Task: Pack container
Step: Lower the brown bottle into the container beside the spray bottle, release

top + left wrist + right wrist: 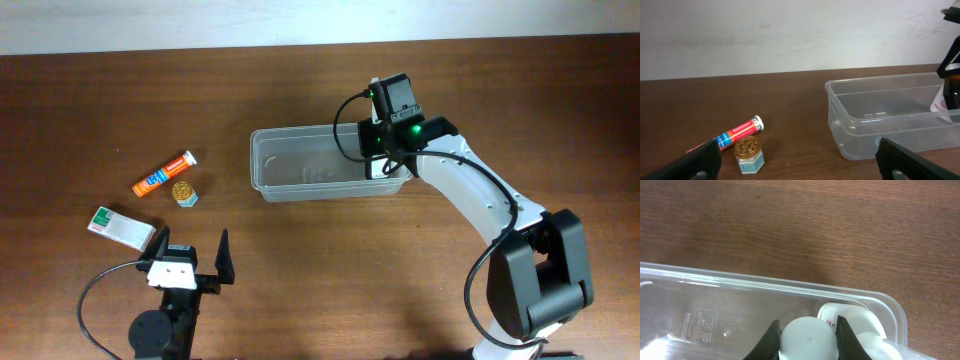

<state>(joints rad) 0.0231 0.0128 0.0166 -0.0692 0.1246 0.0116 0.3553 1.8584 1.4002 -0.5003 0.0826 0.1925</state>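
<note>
The clear plastic container [300, 133] stands at the table's middle; it also shows in the left wrist view [875, 125] and the right wrist view [765, 285]. My right gripper [386, 158] reaches into its right end and is shut on a white bottle [807, 341] by its round cap. My right gripper's fingers [806, 330] flank that cap. Another white item with a red-printed label [860, 322] lies beside it against the container's end wall. My left gripper [192, 256] is open and empty near the front left edge, its fingers [800, 165] wide apart.
An orange tube [164, 174] [737, 133], a small jar with a gold lid [184, 191] [748, 154] and a white-and-green box [121, 227] lie on the table left of the container, just beyond my left gripper.
</note>
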